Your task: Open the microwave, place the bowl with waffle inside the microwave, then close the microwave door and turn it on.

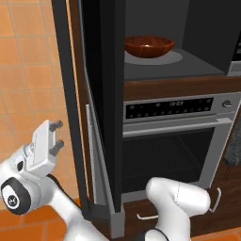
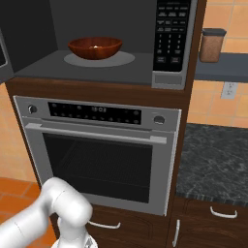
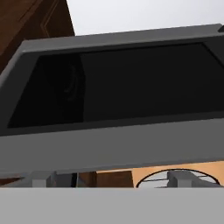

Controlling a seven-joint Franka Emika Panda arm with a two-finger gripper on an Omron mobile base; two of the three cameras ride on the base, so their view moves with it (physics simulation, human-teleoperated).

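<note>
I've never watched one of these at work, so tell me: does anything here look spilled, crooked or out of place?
Nothing stands out. The bowl sits level on the turntable inside the microwave, with nothing spilled around it. The microwave door hangs wide open, and the gripper is low down, outside the door, with nothing between its fingers.

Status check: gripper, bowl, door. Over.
Gripper open, empty, low beside the microwave door. Bowl on turntable in microwave. Door stands open; nothing blocking it.

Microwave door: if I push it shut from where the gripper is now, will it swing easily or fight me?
The microwave door looks like a rigid framed glass panel, so it should probably swing as one piece without flexing. It stands wide open, so expect a long arc. The open gripper sits outside it; a push near the free edge likely turns it most easily.
</note>
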